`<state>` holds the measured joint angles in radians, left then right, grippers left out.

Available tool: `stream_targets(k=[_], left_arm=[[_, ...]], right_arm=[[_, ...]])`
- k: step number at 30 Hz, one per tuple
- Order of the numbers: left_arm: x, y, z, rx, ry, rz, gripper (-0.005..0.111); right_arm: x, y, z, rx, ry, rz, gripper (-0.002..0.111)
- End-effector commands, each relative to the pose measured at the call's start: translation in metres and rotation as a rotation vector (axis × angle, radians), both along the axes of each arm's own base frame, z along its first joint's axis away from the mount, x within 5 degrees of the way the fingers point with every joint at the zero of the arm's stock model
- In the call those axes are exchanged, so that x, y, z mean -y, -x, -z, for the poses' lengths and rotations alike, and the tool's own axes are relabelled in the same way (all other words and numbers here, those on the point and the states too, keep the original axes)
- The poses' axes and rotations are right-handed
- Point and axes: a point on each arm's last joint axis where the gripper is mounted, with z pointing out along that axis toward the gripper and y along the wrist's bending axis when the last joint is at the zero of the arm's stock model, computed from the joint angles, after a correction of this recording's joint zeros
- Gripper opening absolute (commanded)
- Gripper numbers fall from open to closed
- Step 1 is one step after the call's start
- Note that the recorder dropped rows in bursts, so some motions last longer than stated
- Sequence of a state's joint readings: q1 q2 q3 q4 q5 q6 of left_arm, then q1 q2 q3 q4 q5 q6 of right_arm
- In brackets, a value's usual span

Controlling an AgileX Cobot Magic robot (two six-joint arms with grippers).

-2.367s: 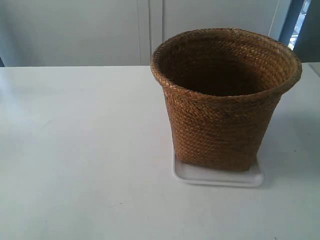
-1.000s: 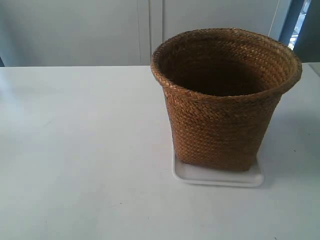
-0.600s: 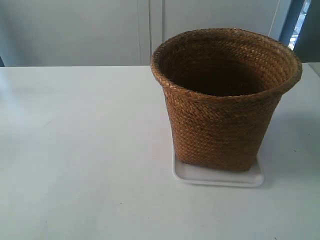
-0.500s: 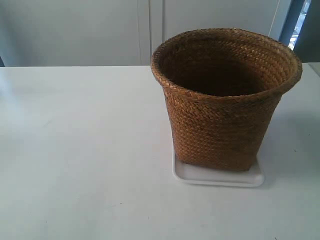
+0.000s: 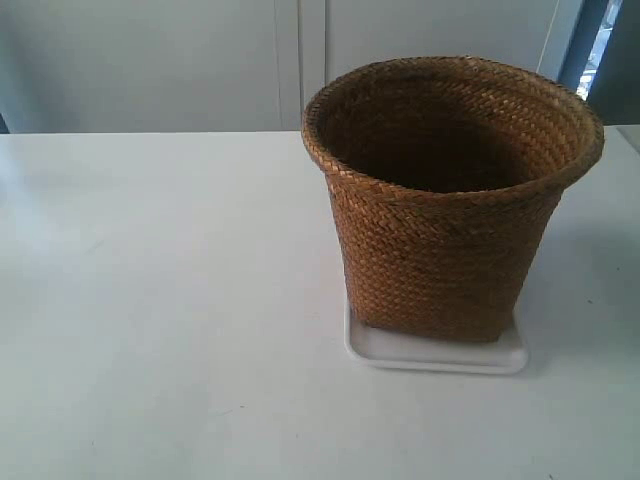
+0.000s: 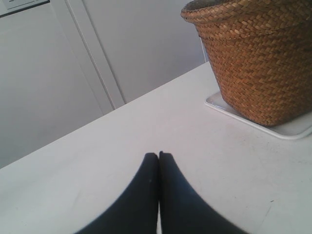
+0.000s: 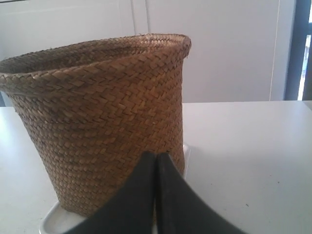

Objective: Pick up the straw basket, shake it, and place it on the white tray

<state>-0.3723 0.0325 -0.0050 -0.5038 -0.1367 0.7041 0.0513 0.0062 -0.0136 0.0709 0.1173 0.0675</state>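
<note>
Sitting upright w/ its squarish base inside the rim of the white tray [image 5: 440, 358], the straw basket [image 5: 450, 200] looks to be at its goal already. The tray lies flat on the tabletop [image 5: 170, 300], toward the edge at the exterior view's right and well clear of the edge at that view's left. The base covers most of the tray, leaving only a strip of white along the near side. With so little margin, that's prob. why it sits centred, not against one rim. The mouth faces straight up and is dark inside; can't tell if anything's in it.

Left claw [image 6: 158, 156]: fingers pressed tip to tip, no gap, nothing btwn them. It's low over bare tabletop, apart from basket & tray.

Right claw [image 7: 156, 157]: same, fingers flat against each other, holding nothing. It points at the basket's woven wall but clamps neither rim nor wall. Whether the tips touch the weave, can't tell from the wrist view. The exterior view shows no arm at the basket, so I'd judge both are clear of it.

W/ neither claw on the basket, the set-down reads as done; lift & shake can't be checked from this. Empty claws off the load fit that, b/c nothing needs holding. One risk: a tall, wide-rimmed basket on a small glossy tray could tip or slide if an arm brushes the rim.
</note>
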Motion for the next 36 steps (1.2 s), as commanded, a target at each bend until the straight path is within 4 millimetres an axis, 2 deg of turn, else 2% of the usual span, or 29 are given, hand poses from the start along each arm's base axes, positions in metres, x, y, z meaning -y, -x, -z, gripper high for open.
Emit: stream_targets(k=[1,5,12,27,36], left_arm=[[0.000,0.000,0.001,-0.001,0.007,-0.001,0.000],[0.000,0.000,0.001,-0.001,0.007,-0.001,0.000],[-0.001,0.001,0.001,0.004,0.008,-0.005,0.000],[-0.022,-0.003,0.000,0.028,0.012,-0.384,0.000],[-0.024,-0.003,0.000,0.028,0.011,-0.420,0.000]], right_arm=[[0.000,0.000,0.003,0.000,-0.015,0.003,0.000],[0.000,0.000,0.010,-0.073,-0.011,-0.002,0.000],[0.000,0.000,0.010,-0.075,-0.011,-0.003,0.000],[0.000,0.000,0.010,-0.075,-0.011,-0.003,0.000],[0.000,0.000,0.010,-0.075,-0.011,-0.003,0.000]])
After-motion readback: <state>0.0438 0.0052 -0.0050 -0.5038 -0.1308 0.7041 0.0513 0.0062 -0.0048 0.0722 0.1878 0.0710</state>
